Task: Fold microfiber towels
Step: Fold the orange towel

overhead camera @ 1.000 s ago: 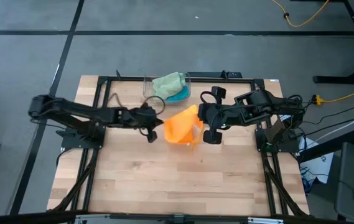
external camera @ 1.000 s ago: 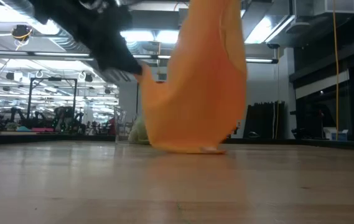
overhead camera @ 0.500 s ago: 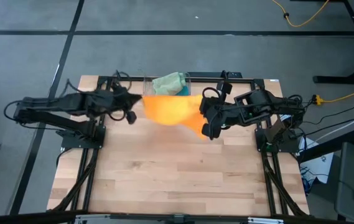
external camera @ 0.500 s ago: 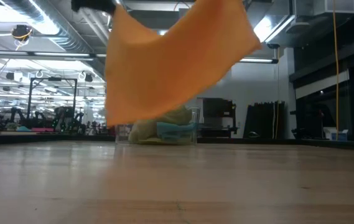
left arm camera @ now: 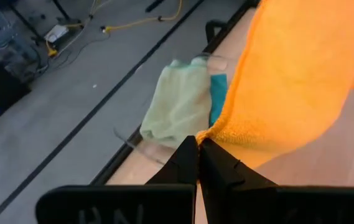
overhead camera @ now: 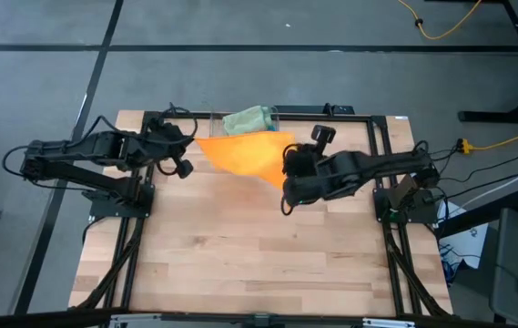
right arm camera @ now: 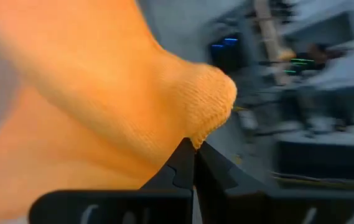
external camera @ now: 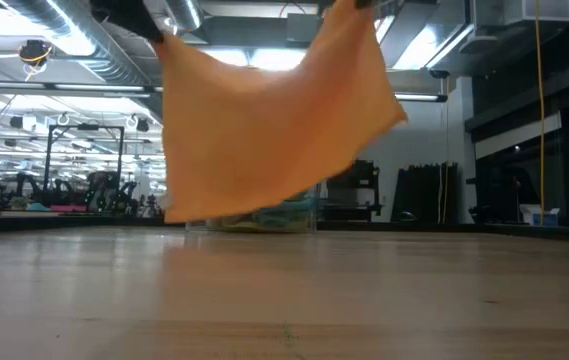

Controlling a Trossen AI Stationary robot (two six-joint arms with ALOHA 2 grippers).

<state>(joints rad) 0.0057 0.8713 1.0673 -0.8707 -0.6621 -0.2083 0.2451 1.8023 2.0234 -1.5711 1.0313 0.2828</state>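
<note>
An orange towel (overhead camera: 245,155) hangs spread between my two grippers, above the far middle of the table (overhead camera: 259,264). My left gripper (overhead camera: 189,145) is shut on its left corner, and my right gripper (overhead camera: 286,180) is shut on its right end. In the low view the towel (external camera: 274,120) hangs as a wide sheet, its lower edge just above the wood. A pale sage green towel (left arm camera: 178,104) and a teal blue towel (left arm camera: 218,98) lie in the clear bin (overhead camera: 245,123) at the far edge. The lime green towel is out of view. My left gripper pinches the orange towel's corner (left arm camera: 213,133) between its two shut fingers. The cloth spreads away from the fingertips, lifted clear of the table. One layer or several, I cannot tell. My right gripper pinches a bunched corner of the orange towel (right arm camera: 209,111) between its two shut fingers. The cloth bulges just past the fingertips and falls away below them, clear of the table.
The clear bin stands against the table's far edge, right behind the hanging towel. The bare wooden top stretches toward the near edge. Black frame rails (overhead camera: 368,117) run along the far edge and both sides.
My left gripper has gone up and toward the table's left and far edges with its corner. The orange towel, bunched with its lower end on the table a second ago, is now lifted clear and spread out. My right gripper has shifted a little toward the far edge.
</note>
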